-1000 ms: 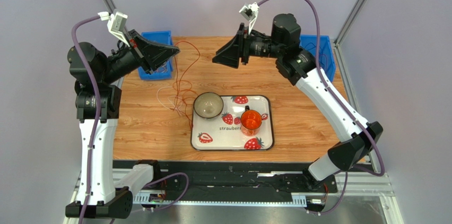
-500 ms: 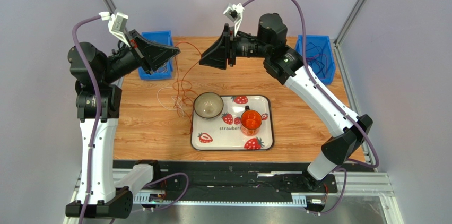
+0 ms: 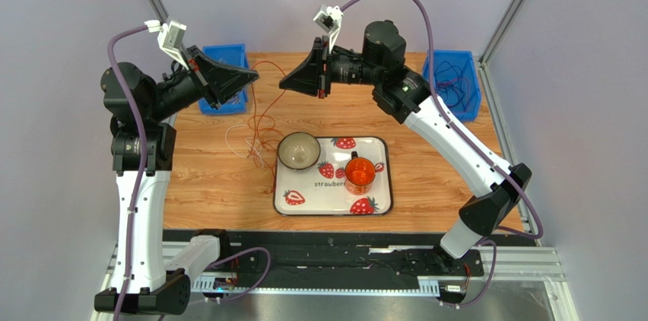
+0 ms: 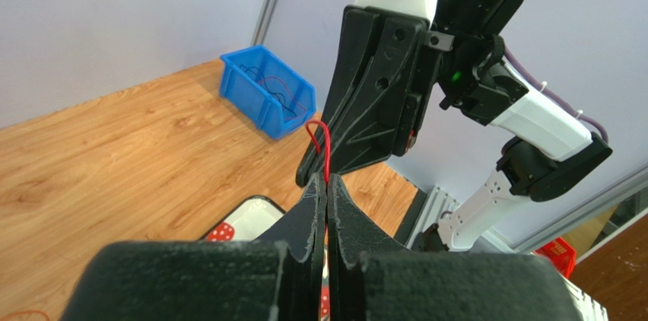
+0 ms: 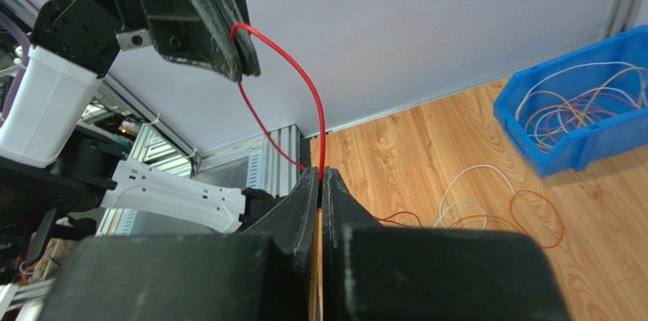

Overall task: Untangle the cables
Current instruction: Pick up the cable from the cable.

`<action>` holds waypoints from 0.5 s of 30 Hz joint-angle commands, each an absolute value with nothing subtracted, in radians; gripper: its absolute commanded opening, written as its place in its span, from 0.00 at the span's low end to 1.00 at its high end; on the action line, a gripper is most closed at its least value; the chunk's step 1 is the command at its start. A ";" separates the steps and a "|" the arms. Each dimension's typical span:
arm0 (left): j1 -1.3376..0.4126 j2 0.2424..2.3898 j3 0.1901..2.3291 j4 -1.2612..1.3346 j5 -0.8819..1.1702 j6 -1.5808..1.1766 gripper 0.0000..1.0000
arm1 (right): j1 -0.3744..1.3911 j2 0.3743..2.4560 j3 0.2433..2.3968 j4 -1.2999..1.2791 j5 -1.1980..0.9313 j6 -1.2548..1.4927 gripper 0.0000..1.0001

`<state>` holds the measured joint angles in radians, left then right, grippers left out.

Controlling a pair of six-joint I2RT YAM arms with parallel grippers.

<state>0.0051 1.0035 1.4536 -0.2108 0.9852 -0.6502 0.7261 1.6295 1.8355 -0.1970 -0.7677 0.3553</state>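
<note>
Now the red cable [image 5: 320, 146] is pinched at two spots, aloft.
Right gripper [image 5: 320, 177] has just swung in toward its partner and snapped shut on one stretch; left gripper [image 4: 326, 184], just opposite, stays clenched on the other. Beneath both, the remaining cables [image 3: 255, 137] lie loose on the table [image 3: 205, 184]. Drawing the claws apart should, I judge, pull this strand free.

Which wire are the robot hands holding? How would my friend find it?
Above the far side of the wooden table, the left gripper and right gripper point at each other. A bright red cable arches between them, pinched in both. The other cables just lie on the wood or in the blue bins.
</note>
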 commanded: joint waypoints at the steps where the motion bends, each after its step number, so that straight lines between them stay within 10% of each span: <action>1: 0.005 0.963 1.434 -0.305 0.954 -0.550 0.00 | 0.730 1.606 1.934 -0.204 -0.681 0.307 0.00; 7: 0.003 0.887 1.333 -0.506 0.756 -0.405 0.02 | 0.730 1.663 2.172 -0.285 -0.621 0.287 0.00; 15: 0.003 0.871 1.169 -0.543 0.675 -0.385 0.40 | 0.730 1.735 2.411 -0.236 -0.611 0.365 0.00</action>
<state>0.0002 0.8646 1.2369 -0.4988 0.7567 -0.4221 0.7372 1.7348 2.3234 -0.3088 -0.6491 0.3264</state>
